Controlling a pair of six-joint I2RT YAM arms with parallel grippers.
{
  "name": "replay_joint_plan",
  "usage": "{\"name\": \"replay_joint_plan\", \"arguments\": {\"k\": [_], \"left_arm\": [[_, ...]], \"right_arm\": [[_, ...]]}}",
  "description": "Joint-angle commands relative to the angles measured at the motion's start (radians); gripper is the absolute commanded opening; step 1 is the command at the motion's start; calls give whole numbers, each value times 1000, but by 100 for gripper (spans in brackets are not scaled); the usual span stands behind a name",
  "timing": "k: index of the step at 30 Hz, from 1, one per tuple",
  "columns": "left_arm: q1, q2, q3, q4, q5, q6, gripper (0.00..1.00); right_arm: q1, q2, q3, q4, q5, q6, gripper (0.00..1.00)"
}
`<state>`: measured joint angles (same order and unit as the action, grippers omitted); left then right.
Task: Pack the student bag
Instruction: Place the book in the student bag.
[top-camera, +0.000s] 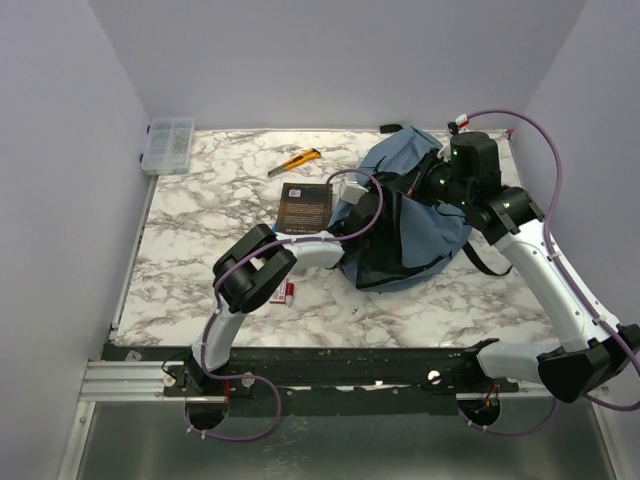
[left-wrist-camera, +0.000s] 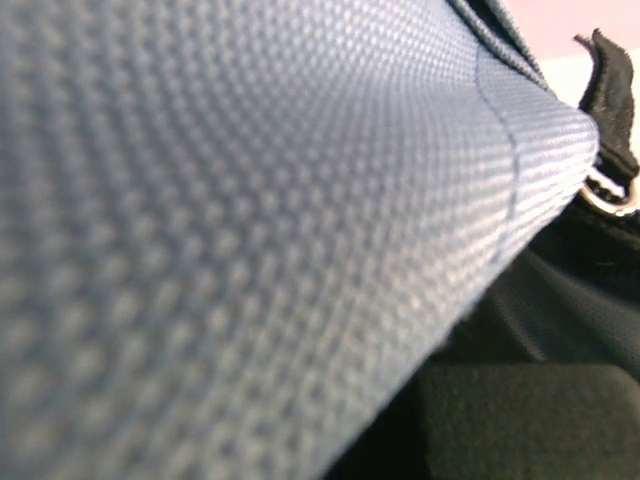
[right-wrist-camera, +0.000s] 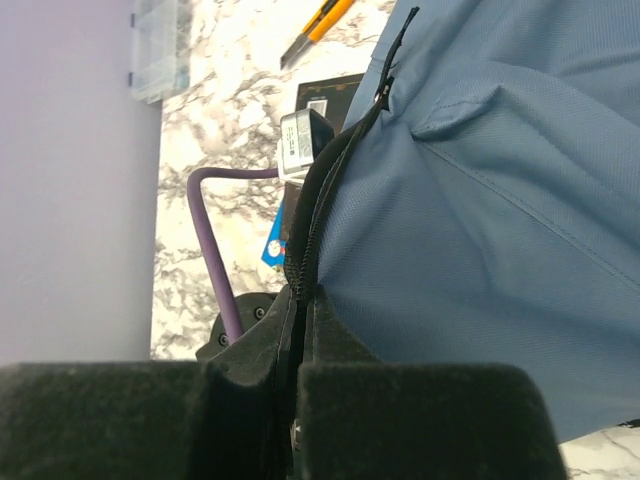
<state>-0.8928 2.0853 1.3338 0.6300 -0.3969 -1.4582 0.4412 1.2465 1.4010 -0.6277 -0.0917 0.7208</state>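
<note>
The student bag (top-camera: 410, 215) is a dusty-blue backpack lying at the middle right of the marble table, with its dark inside showing toward the front. My right gripper (top-camera: 440, 185) is shut on the bag's black zipper edge; in the right wrist view the gripper (right-wrist-camera: 308, 300) pinches the zipper (right-wrist-camera: 335, 170) between both pads. My left gripper (top-camera: 352, 188) is partly closed on the bag's fabric. The left wrist view shows almost only blue bag fabric (left-wrist-camera: 250, 220), so its jaws are hidden.
A dark book (top-camera: 304, 205) lies just left of the bag. A yellow utility knife (top-camera: 296, 161) is behind it, and a clear plastic box (top-camera: 168, 145) sits at the far left corner. A small red-and-white item (top-camera: 288, 291) lies by the left arm's elbow.
</note>
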Motion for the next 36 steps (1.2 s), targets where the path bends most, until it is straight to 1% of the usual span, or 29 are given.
{"name": "replay_joint_plan", "arguments": {"k": [1,3,6,8,12,14,15,17,22,23,25,26,29,32,33,34,36], "left_arm": [[-29,75,106,146,8,-59,2],[-35,105,128,142,38,-78,4],[-39,141,151,109,76,-124,6],[-38,143,154,66,99,-132,10],[-38,108,159,-65,135,-130,38],[-38,97,170,-101,165,-129,62],[-38,97,182,-120,196,-127,68],[-38,95,209,-175,250,-118,75],[-41,25,179,-284,294,-108,83],[-41,12,173,-297,308,-107,86],[-40,-11,173,-345,342,-98,96],[-40,-20,171,-366,357,-87,98],[-40,-53,161,-434,391,-73,98],[-37,-58,161,-467,376,-96,98],[-29,-37,186,-469,393,-94,98],[-17,-13,225,-475,451,-86,98],[0,21,292,-560,504,-90,98]], "right_arm": [[0,-2,1,85,27,2,1],[0,9,3,81,37,-17,0],[0,20,1,65,100,-44,0],[0,29,6,45,163,-72,1],[-2,43,35,-9,254,-138,0],[-2,52,55,-34,284,-164,1],[-4,53,64,-41,293,-178,1],[-6,55,76,-50,321,-199,1],[-17,75,121,-82,406,-248,0],[-18,79,126,-81,409,-253,1],[-19,87,133,-83,415,-257,1],[-19,90,134,-83,419,-260,1],[-23,99,137,-87,425,-267,1],[-24,97,133,-79,398,-264,0],[-22,94,126,-72,381,-261,1],[-23,92,123,-69,372,-260,0],[-22,89,119,-77,369,-262,1]]}}
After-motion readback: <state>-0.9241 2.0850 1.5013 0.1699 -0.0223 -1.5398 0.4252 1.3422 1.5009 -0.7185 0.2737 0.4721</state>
